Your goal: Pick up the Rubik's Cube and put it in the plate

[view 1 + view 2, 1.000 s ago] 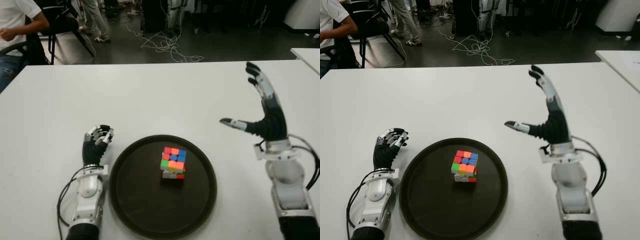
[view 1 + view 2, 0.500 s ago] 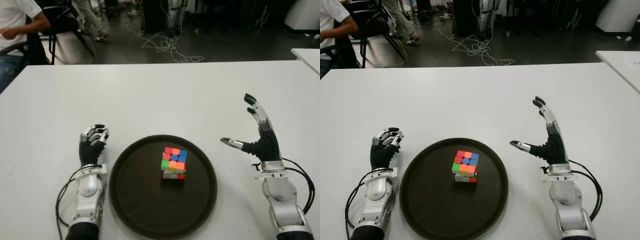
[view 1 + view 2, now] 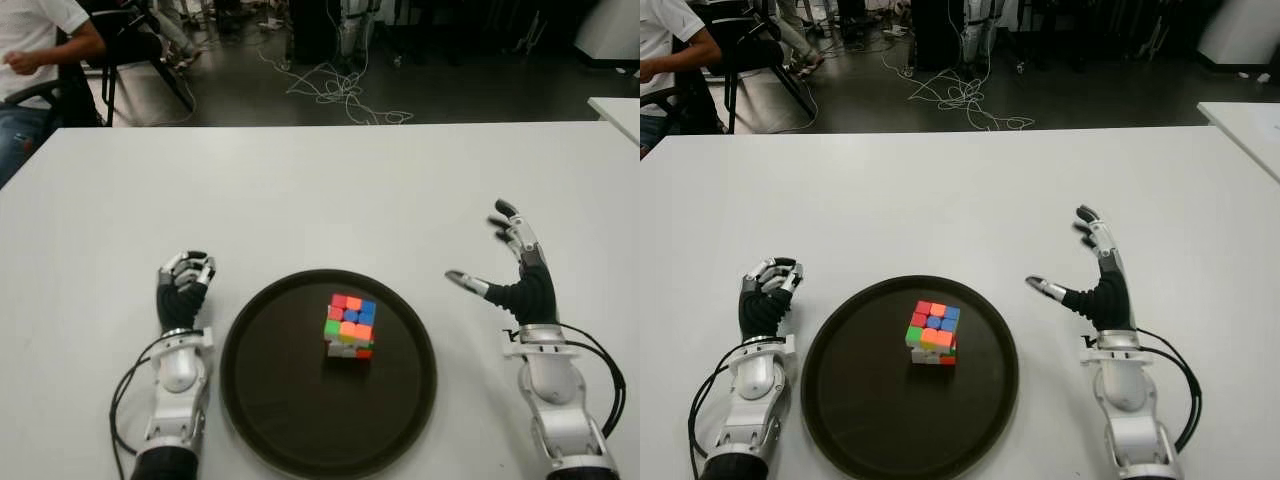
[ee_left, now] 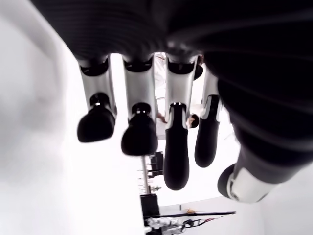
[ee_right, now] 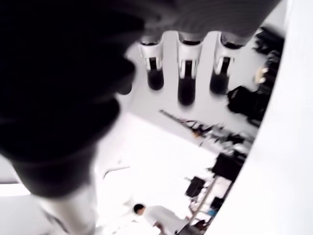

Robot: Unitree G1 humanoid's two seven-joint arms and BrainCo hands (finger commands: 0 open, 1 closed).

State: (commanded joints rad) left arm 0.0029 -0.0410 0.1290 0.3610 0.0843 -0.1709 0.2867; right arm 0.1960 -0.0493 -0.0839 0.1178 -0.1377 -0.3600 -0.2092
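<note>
since a second ago my right hand [image 3: 512, 279] has dropped from well up over the table to low beside the plate [image 3: 260, 400], and the rubik's cube [image 3: 348, 325] has not shifted. it sits inside the plate, a little past the middle, to the left of that right hand and well apart from it, nothing touching it.

i read the right hand as spread wide and empty: thumb pointing toward the plate, fingers [image 3: 1092, 232] fanned upward. its own wrist view adds only three straight fingertips [image 5: 186, 93] against the far room (no cube there). the left hand [image 3: 183, 288] shows just left of the plate rim, fingers curled into a loose fist around nothing; its wrist view confirms four bent fingers [image 4: 139, 137] with empty space behind them, which the eye views cannot settle alone.

white table [image 3: 330, 190] lies bare ahead of both hands up to its far edge. a seated person [image 3: 40, 45] is beyond the far left corner, and cables [image 3: 335, 90] trail on the floor past the edge.
</note>
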